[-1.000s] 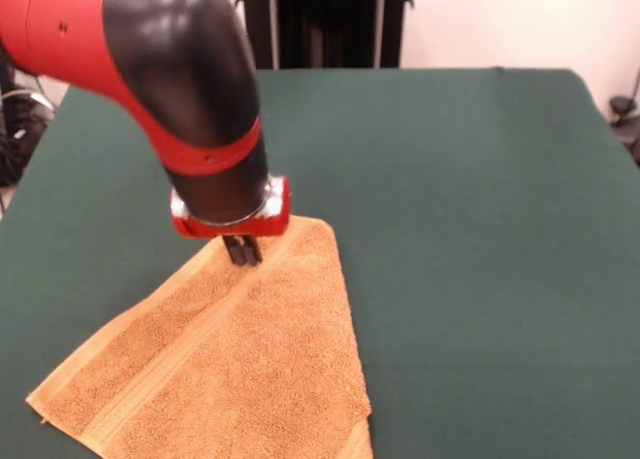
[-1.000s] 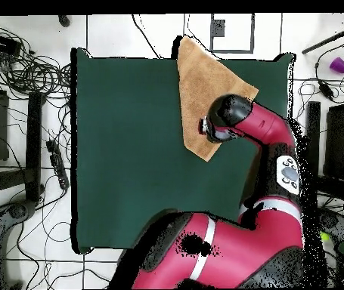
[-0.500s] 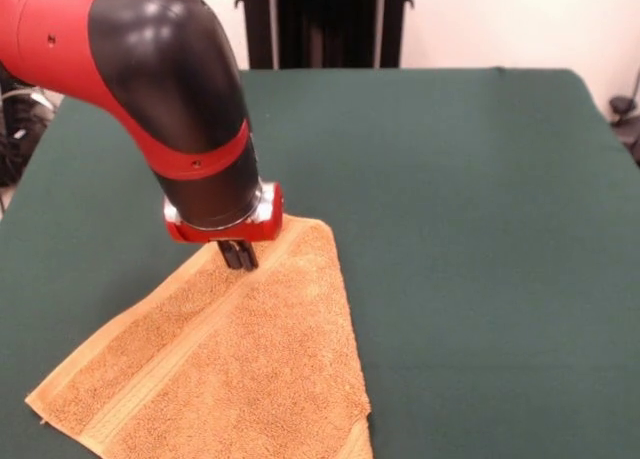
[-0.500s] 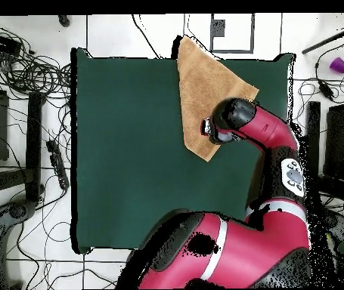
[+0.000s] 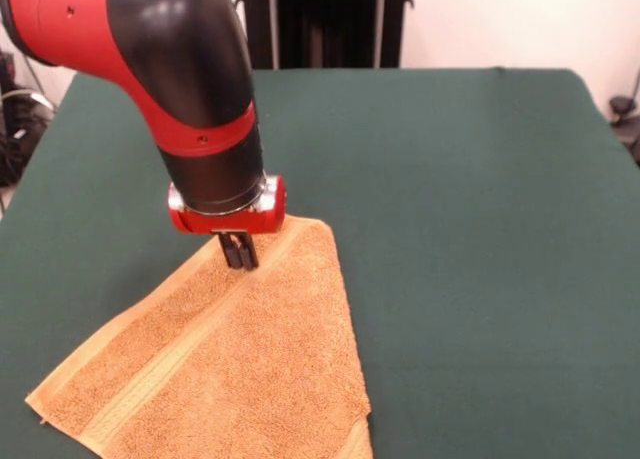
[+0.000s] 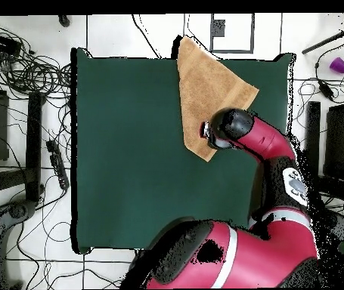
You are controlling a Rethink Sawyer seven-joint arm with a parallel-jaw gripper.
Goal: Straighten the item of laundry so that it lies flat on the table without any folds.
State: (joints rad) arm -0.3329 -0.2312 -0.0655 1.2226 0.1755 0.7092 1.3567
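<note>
Front view: end effector (image 5: 238,255), its two prongs pressed nearly together, is poised at the towel's (image 5: 235,364) far corner; the folded towel spreads away toward the desk's (image 5: 470,209) near edge.

Front view: the red and black arm (image 5: 150,59) is seen entering from 11 o'clock, bent at a black elbow and directed straight down. A red wrist ring (image 5: 228,207) is carried at its lower end. Below it the gripper (image 5: 238,251) is pointed toward 6 o'clock, its two dark fingers (image 5: 233,250) drawn close together, nearly parallel.
</note>
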